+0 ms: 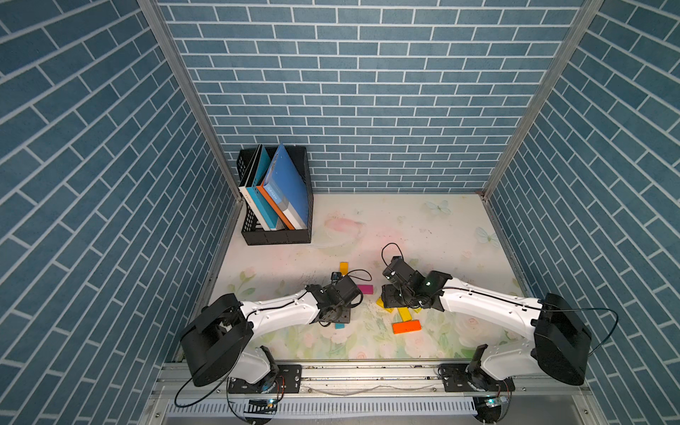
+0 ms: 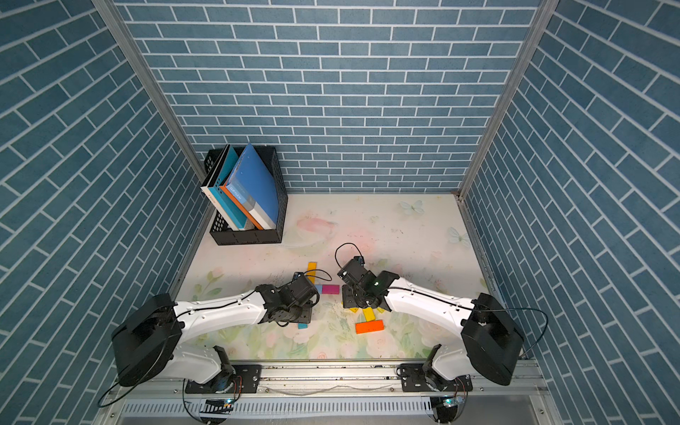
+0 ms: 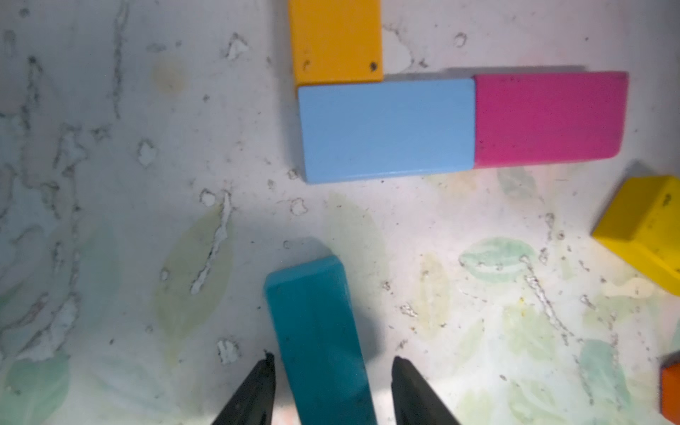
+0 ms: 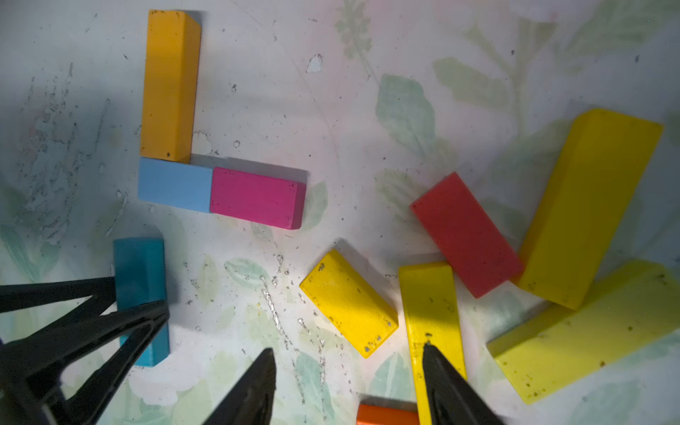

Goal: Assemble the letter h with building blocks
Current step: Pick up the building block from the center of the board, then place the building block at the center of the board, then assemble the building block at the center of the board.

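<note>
L hand [image 3: 331,362] straddles teal block [image 3: 316,331], unclamped; R hand [image 4: 347,351] half-wide, holding nothing.

L wrist: fingers [image 3: 257,386] sit either side of the teal block, one close against it, the other clear of it; ahead, amber block [image 3: 335,40] butts light blue block [image 3: 386,128], magenta block [image 3: 548,117] end-to-end w/ the blue. R wrist: jaws apart over bare counter [image 4: 368,92], one fingertip [image 4: 441,371] crossing a long yellow block [image 4: 428,305]; short yellow block [image 4: 347,301] just beside; red block [image 4: 465,233] touches a second long yellow block [image 4: 588,206]; teal near the amber-blue-magenta L, not touching. Top views: both hands low, mid-counter; orange block [image 1: 406,326] on robot's side of the pile; black rack [image 1: 276,237] w/ books [image 1: 287,184] in far corner, robot's L.
</note>
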Motion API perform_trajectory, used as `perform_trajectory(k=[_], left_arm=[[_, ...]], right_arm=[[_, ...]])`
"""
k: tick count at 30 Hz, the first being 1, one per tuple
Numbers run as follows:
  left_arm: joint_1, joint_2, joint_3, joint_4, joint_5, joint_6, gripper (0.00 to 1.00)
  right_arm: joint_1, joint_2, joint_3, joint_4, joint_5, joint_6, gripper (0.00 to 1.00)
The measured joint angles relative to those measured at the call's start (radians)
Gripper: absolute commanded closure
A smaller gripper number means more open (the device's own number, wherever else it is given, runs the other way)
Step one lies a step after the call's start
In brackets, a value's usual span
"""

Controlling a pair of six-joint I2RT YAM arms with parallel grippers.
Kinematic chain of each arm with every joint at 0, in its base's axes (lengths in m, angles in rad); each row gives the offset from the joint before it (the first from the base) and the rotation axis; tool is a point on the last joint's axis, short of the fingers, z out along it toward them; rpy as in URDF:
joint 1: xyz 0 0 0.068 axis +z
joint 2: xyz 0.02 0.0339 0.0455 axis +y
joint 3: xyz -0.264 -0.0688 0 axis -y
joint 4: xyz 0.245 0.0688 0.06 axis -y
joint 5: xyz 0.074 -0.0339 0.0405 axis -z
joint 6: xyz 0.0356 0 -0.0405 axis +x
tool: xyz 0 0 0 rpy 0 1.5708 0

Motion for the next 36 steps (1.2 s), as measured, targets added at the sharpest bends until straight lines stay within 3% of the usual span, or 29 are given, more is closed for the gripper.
perform_trajectory(k=[8, 26, 36], left_arm=[[0.0, -0.018, 0.001, 0.009, 0.004, -0.003, 0.39], [0.0, -0.178, -0.026, -0.026, 0.004, -0.032, 0.3], [0.0, -0.122, 0.016, -0.05, 0.018, -0.024, 0.28]], right_arm=[[0.0, -0.052, -0.001, 0.001, 0.0, 0.019, 0.35], [0.0, -0.031, 0.063, -0.005, 0.019, 0.036, 0.35], [0.0, -0.014, 0.108, -0.013, 0.042, 0.045, 0.35]])
